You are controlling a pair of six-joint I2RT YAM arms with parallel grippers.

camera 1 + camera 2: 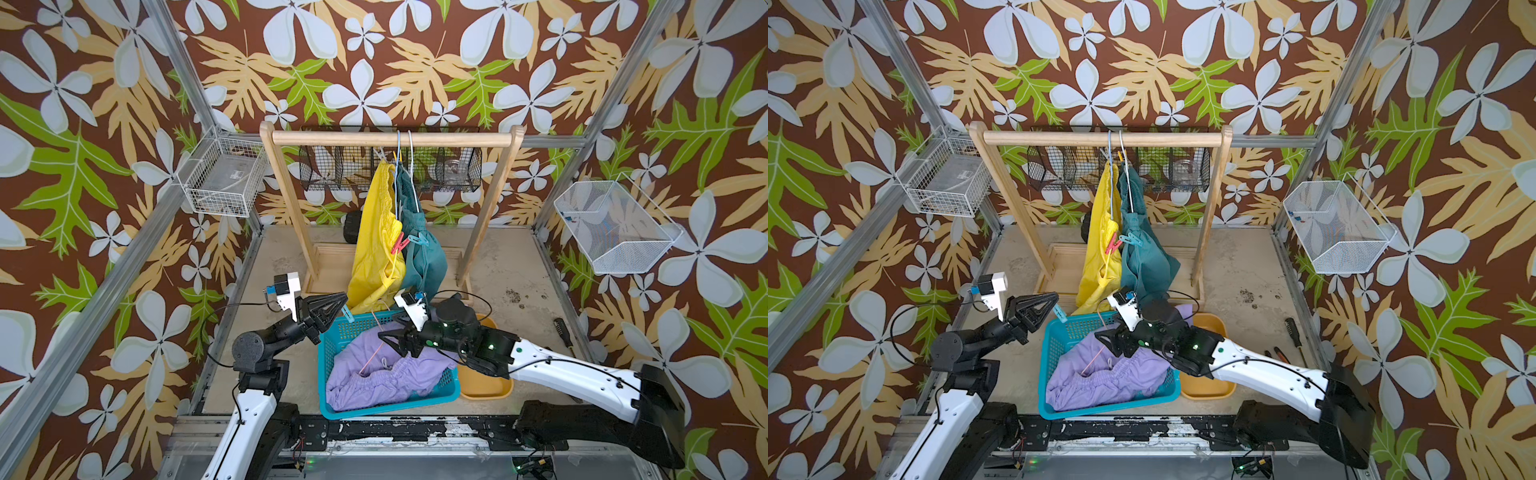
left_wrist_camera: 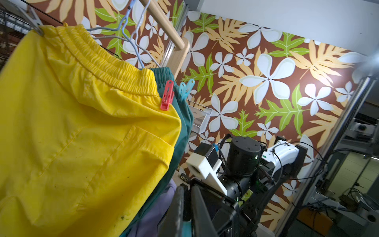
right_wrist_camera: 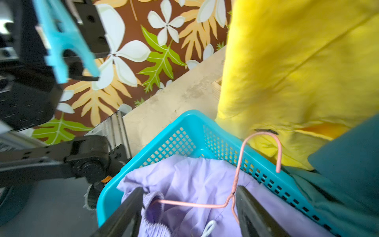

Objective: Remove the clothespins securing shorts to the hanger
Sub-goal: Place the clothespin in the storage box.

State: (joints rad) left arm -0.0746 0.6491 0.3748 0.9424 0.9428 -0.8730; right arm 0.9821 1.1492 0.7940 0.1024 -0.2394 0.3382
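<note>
Yellow shorts (image 1: 376, 232) and teal green shorts (image 1: 422, 249) hang from wire hangers on the rail. A red-pink clothespin (image 1: 400, 244) (image 2: 167, 95) and a light blue one (image 1: 419, 240) (image 2: 185, 89) are clipped at their waists, and a yellow one (image 1: 395, 157) sits higher up. My left gripper (image 1: 343, 298) (image 2: 186, 188) is shut on a light blue clothespin (image 1: 348, 313) (image 3: 61, 47) beside the basket's far left corner. My right gripper (image 1: 388, 330) (image 3: 188, 205) stands open over the lilac shorts (image 1: 386, 374) in the basket, its fingers either side of a pink hanger (image 3: 239, 160).
The turquoise basket (image 1: 328, 411) stands at the front centre, with an orange tray (image 1: 486, 386) at its right. A wooden rack (image 1: 390, 138) spans the back. Wire baskets hang on the left (image 1: 222, 176) and right (image 1: 615, 226) walls. A screwdriver (image 1: 563, 332) lies at the right.
</note>
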